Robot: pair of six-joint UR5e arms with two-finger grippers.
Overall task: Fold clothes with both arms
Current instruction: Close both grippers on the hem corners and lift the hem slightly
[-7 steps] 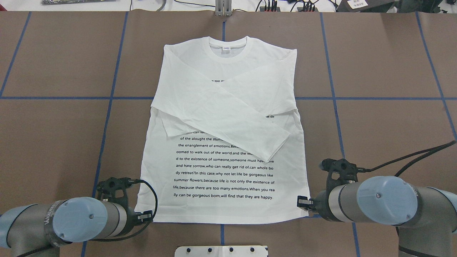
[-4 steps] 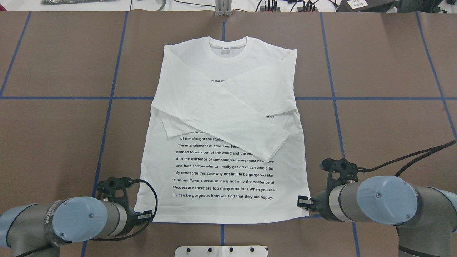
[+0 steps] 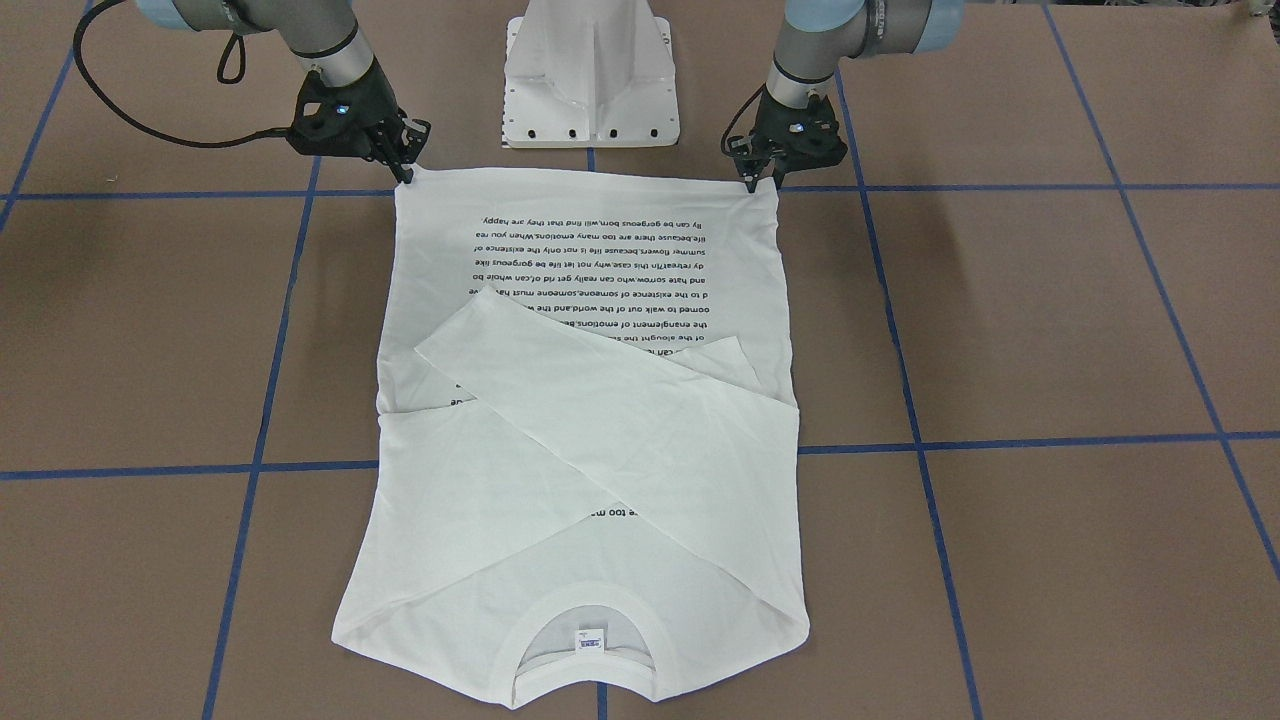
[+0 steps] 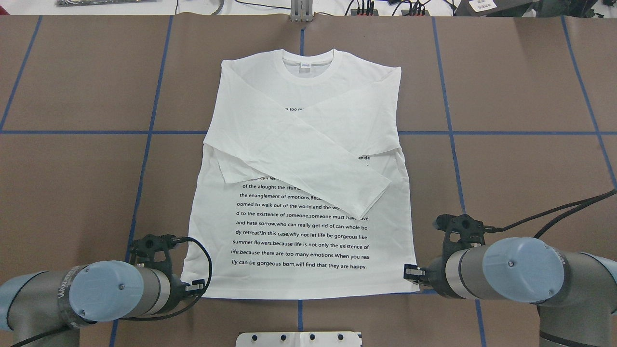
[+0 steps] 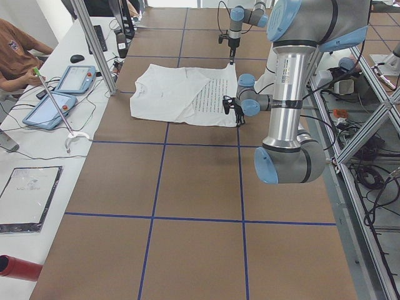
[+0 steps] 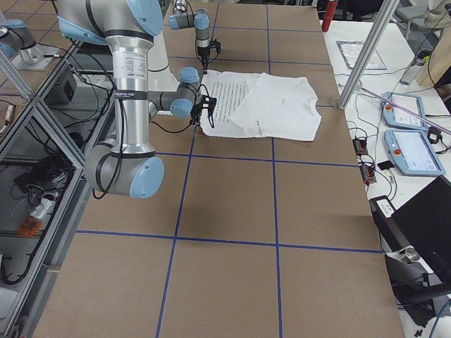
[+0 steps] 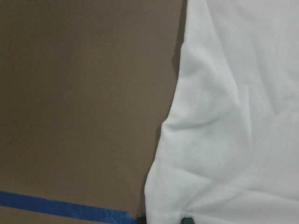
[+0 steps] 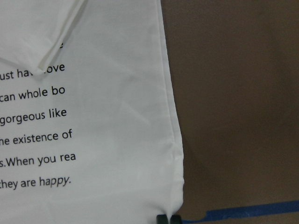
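The white long-sleeved T-shirt [image 3: 590, 480] lies flat on the brown table, text side up, with both sleeves folded across the chest and the collar [image 4: 307, 65] at the far side. My left gripper [image 3: 765, 182] stands on the hem corner on my left, its jaws closing on the cloth. My right gripper [image 3: 407, 176] is closed on the other hem corner, which rises to a small peak. In the left wrist view the fingertips [image 7: 187, 219] touch white cloth at the bottom edge. The right wrist view shows the fingertips [image 8: 168, 218] at the hem corner beside the text. From overhead both grippers show beside my wrists.
The white metal pedestal base [image 3: 590, 80] stands just behind the hem, between my arms. Blue tape lines [image 4: 144, 144] cross the brown table. A metal post [image 4: 301, 12] stands at the far edge. Tablets [image 5: 62, 81] and an operator sit beyond the table's far side.
The hem and the lowest text lines have shifted slightly up and to the left in the overhead view. My left arm has moved a little; my right arm has barely moved.
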